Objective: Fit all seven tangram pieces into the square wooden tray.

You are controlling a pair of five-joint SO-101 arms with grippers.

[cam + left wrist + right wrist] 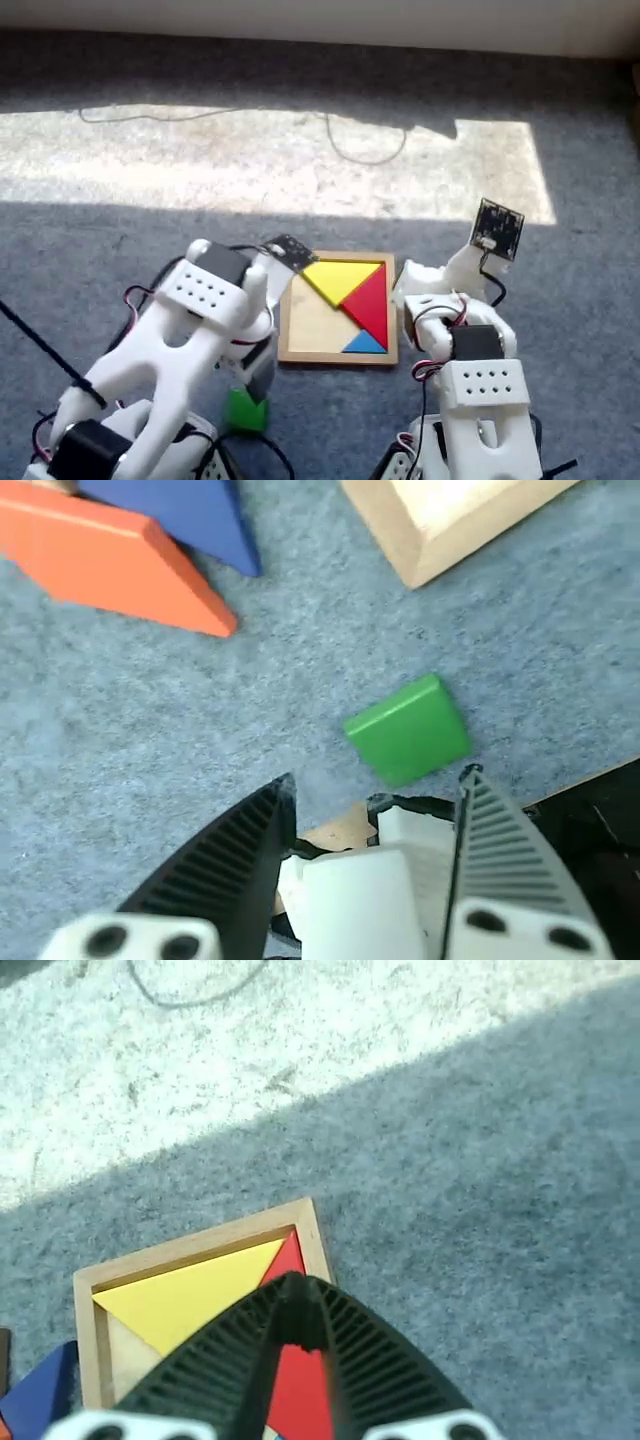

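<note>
The square wooden tray [335, 357] lies between my two arms. Inside it sit a yellow triangle [340, 280], a red triangle [372, 305] and a small blue triangle [364, 342]. A green square [408, 730] rests on the carpet near the tray's corner [450, 520]. My left gripper [378, 777] hangs open just above and short of that square. An orange piece [110, 565] and a dark blue piece [190, 520] lie farther off on the carpet. My right gripper [295, 1288] is shut on nothing, just outside the tray's right rim, beside the red triangle [300, 1390].
Grey carpet covers the whole floor, with a sunlit band and a loose cable [350, 150] beyond the tray. The green square [244, 410] sits close to the left arm's base. The dark blue piece [40, 1390] lies just outside the tray's rim [200, 1245].
</note>
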